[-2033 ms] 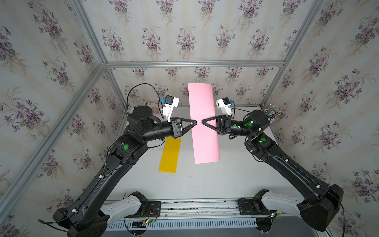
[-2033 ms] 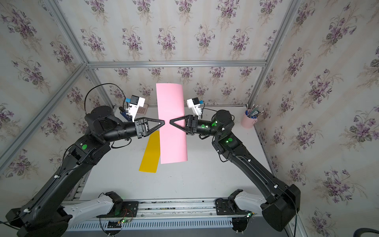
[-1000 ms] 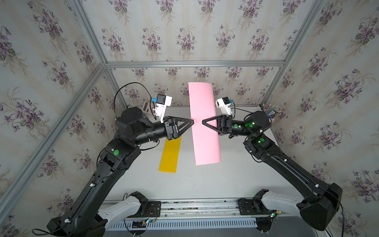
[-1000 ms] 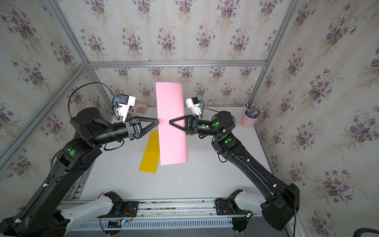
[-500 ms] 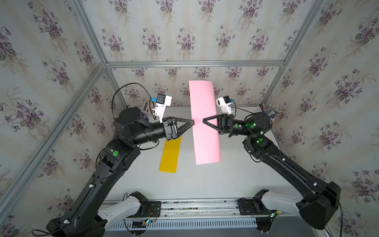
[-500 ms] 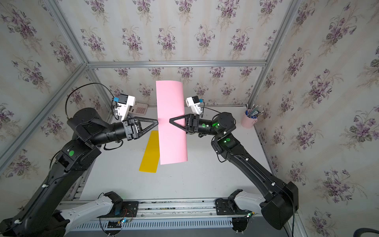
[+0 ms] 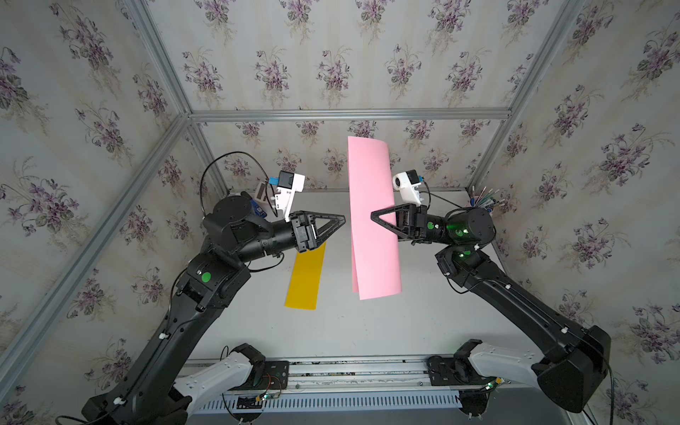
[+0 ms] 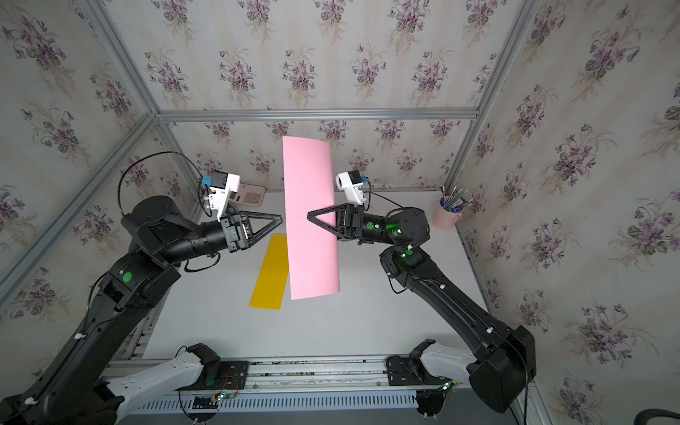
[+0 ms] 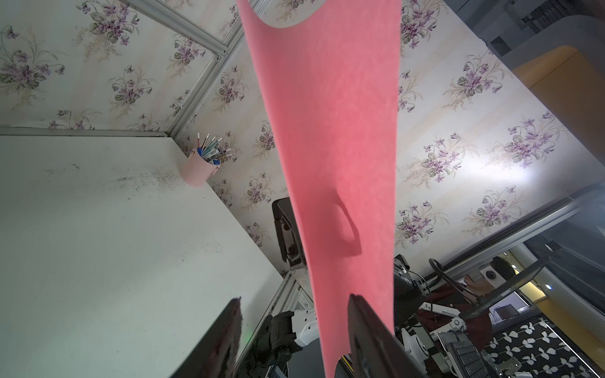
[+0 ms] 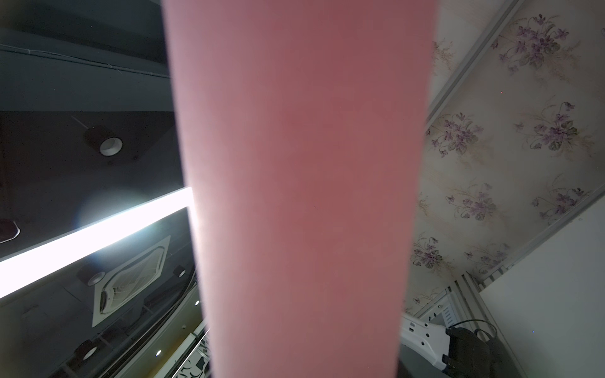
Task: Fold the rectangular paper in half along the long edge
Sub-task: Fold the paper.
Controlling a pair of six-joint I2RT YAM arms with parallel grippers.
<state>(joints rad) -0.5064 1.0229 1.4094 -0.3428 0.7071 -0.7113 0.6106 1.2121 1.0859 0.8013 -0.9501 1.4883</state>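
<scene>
the pink paper (image 7: pixel 375 265) is held in the air above the middle of the surface (image 7: pixel 331 338), its long side running from the near edge toward the far edge. it hangs clear of the yellow strip (image 7: pixel 304 279) lying flat nearer the left edge. a second layer is seen along one long edge in a top view, so the sheet is judged already doubled lengthwise, though no sharp crease can be made out. it is held near its middle by the right claw (image 7: pixel 372 214), whose jaws are partly open with the sheet between them. the left claw (image 7: pixel 344 219) is seen partly open and empty, its tip just beside the paper's long edge; whether it touches cannot be told.

compared with two seconds ago, the left arm has been drawn back toward the left edge, and the paper's far end has been tipped slightly higher. the sheet is thus carried by one claw alone, and pressing the crease flat is judged to remain.
</scene>
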